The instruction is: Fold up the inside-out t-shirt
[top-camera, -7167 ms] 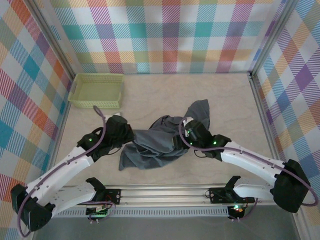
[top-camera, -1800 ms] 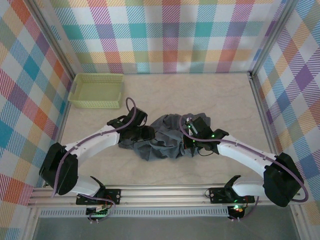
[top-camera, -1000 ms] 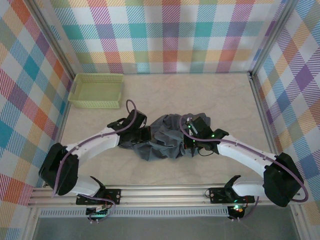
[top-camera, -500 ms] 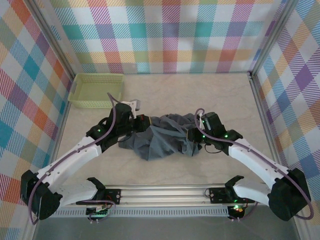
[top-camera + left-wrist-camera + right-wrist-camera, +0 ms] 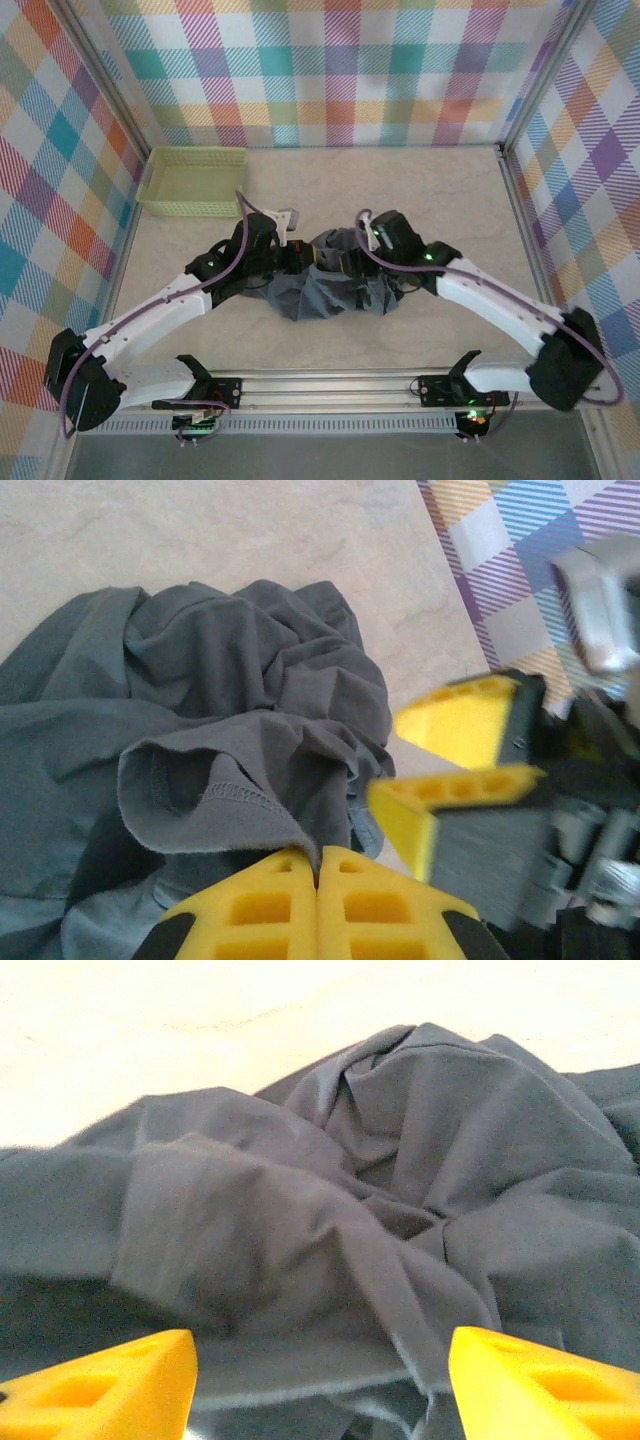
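- the inside-out t-shirt (image 5: 335, 285) lies in a crumpled heap on the table (image 5: 450, 200), right under and between the two pincers. no flat panel and no straight fold line shows anywhere on it.
- left pincer (image 5: 318, 865): its fingers are pressed together, clenched on a stitched hem edge of the shirt. the rest of the cloth bunches in soft ridges ahead of its tips.
- right pincer (image 5: 322, 1345): its fingers are spread wide, released and grasping nothing. the cloth is piled just ahead of them and reaches in between them. in the left wrist view this pincer sits close beside the left pincer's tips, jaws apart.
- judged progress: early. nothing counts as folded yet, and the shirt is a wad rather than a sheet.
- what looks left: a second hold on the cloth for the released pincer, the shirt drawn out flat, then sleeves and body folded over.
- with only one edge held, pulling may just drag the whole wad along.
- the pale green basket (image 5: 192, 180) stands well apart, beyond the left pincer, and plays no part here.
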Controlling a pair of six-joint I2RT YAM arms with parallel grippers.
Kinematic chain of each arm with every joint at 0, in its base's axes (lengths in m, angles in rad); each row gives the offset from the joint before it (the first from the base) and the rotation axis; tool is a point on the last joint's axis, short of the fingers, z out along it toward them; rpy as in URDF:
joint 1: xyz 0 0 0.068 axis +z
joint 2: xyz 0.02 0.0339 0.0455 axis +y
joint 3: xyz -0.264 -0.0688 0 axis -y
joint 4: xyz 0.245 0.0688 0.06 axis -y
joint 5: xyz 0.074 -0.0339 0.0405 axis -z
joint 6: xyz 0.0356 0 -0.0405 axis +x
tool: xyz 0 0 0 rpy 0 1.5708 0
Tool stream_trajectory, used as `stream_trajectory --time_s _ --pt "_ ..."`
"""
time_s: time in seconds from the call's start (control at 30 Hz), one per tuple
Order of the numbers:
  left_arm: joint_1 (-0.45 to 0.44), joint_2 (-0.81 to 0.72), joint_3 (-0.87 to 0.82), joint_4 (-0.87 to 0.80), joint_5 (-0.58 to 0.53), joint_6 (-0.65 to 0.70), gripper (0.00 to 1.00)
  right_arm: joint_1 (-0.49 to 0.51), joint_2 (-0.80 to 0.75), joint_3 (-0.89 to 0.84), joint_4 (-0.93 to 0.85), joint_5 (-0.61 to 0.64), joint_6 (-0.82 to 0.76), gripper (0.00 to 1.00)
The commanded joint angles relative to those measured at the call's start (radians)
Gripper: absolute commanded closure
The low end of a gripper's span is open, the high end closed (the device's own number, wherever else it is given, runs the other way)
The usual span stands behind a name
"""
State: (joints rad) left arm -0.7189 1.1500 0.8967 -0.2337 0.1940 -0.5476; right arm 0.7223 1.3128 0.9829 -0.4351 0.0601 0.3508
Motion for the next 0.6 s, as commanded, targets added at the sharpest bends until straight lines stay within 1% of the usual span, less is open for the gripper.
stream_trajectory --time_s 0.0,0.1,0.2,0.27,0.3,0.37,0.4,0.5,0.53,0.57 --pt "-0.011 -0.037 -0.025 -0.003 0.000 0.024 1.00 0.004 0.108 0.082 0.004 0.010 -0.053 0.37" --pt "-0.011 -0.059 -0.040 -0.010 -0.011 0.024 1.00 0.004 0.184 0.124 -0.014 0.051 -0.058 0.44" --pt "-0.011 -0.067 -0.051 -0.007 -0.015 0.024 1.00 0.005 0.227 0.146 -0.021 0.093 -0.074 0.52" --pt "-0.010 -0.064 -0.052 -0.010 -0.025 0.024 1.00 0.005 0.241 0.158 -0.028 0.104 -0.080 0.62" --pt "-0.011 -0.062 -0.053 -0.013 -0.032 0.024 1.00 0.004 0.240 0.158 -0.029 0.108 -0.084 0.69" --pt "-0.010 -0.058 -0.049 -0.025 -0.052 0.026 1.00 0.005 0.222 0.154 -0.035 0.136 -0.081 0.82" --pt "-0.011 -0.058 -0.048 -0.035 -0.068 0.026 1.00 0.004 0.203 0.149 -0.042 0.160 -0.081 0.87" --pt "-0.010 -0.060 -0.048 -0.076 -0.120 0.025 1.00 -0.002 0.120 0.116 -0.057 0.227 -0.079 0.98" --pt "-0.010 -0.059 -0.050 -0.079 -0.129 0.024 1.00 -0.005 0.091 0.103 -0.060 0.230 -0.078 1.00" --pt "-0.009 -0.061 -0.051 -0.079 -0.136 0.022 1.00 -0.010 0.057 0.086 -0.063 0.230 -0.072 1.00"
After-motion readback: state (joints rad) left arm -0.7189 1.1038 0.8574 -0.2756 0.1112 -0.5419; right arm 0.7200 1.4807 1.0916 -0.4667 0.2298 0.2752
